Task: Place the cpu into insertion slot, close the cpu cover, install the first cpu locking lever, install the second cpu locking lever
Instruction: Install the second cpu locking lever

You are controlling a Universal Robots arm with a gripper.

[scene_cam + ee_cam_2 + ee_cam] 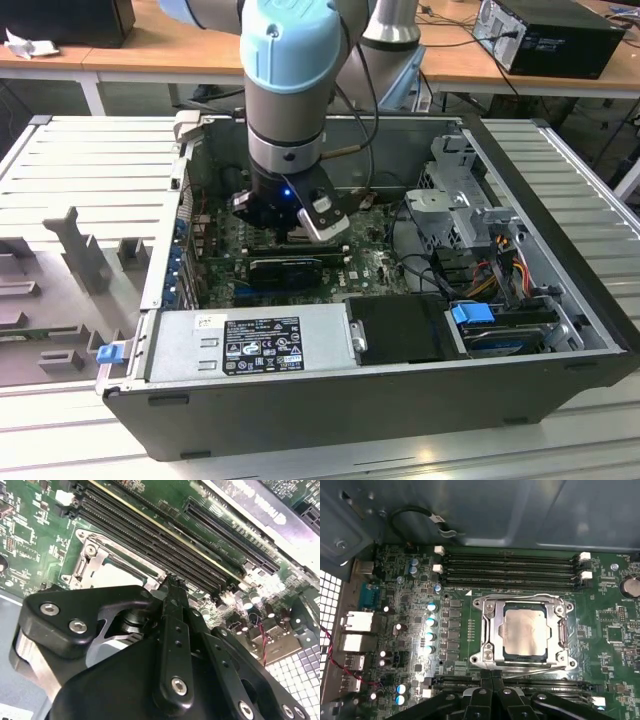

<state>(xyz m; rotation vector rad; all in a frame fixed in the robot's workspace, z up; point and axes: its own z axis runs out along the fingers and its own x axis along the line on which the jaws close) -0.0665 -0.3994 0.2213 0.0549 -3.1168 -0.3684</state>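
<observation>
Setting: an open computer case (560,300) was laid on its side on a ribbed grey tabletop (90,160), with its green motherboard (375,265) exposed.
Arm: the robot arm (290,80) was reached down into the case from above, and the gripper (300,232) was held low over the board, near the middle of the case in the exterior view.
Jaws: in the first wrist view the gripper (491,676) was seen with its two black fingertips pressed together, with no gap and nothing between them.
Jaw position: the tips were placed just at the edge of the socket frame, on the side facing the long black slots (520,685).
Cpu: the cpu (524,631) was seated flat in the insertion slot (570,635), its pale metal face showing.
Cpu cover: the cpu cover (492,630) was lying closed over the chip, and the chip was framed by its window.
Second wrist view: the gripper (172,582) was seen from behind its black linkage, with the socket rim (87,560) beside the tips.
Memory slots: four long black slots (510,566) were running along the far side of the socket.
Levers: whether they were latched could not be told.
</observation>
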